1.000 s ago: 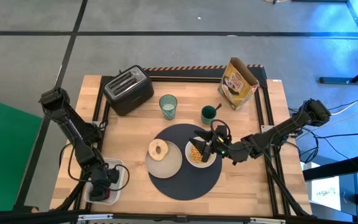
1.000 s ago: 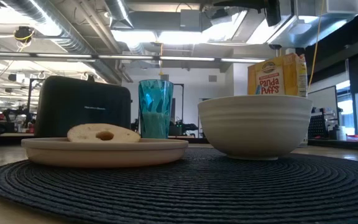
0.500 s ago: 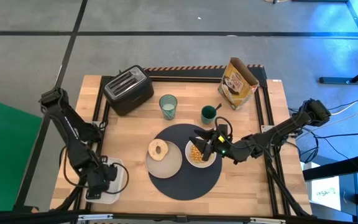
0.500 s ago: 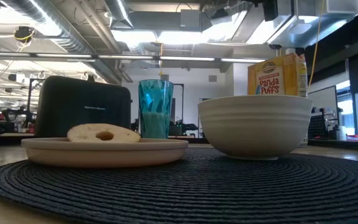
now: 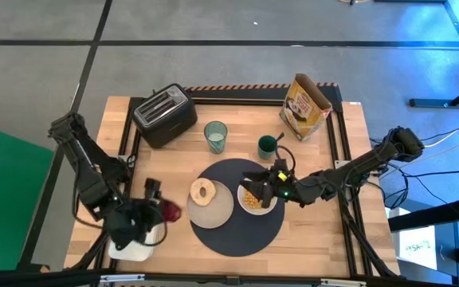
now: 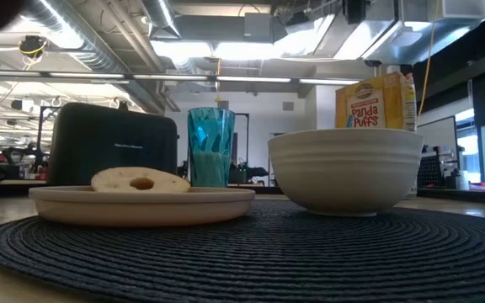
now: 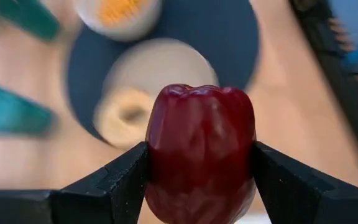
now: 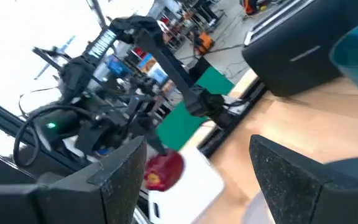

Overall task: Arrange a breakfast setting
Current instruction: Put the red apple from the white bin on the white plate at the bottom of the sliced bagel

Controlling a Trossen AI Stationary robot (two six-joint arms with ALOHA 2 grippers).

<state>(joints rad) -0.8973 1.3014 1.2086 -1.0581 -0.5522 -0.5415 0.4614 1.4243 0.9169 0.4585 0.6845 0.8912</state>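
Yellow cereal box reads "Panda Puffs" — left claw grips red fruit, right claw released.

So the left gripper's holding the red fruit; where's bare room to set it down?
Bare round dark-grey mat in front of the pale beige plate and white bowl. Bare wood between plate and white tray. Crowded behind the mat.
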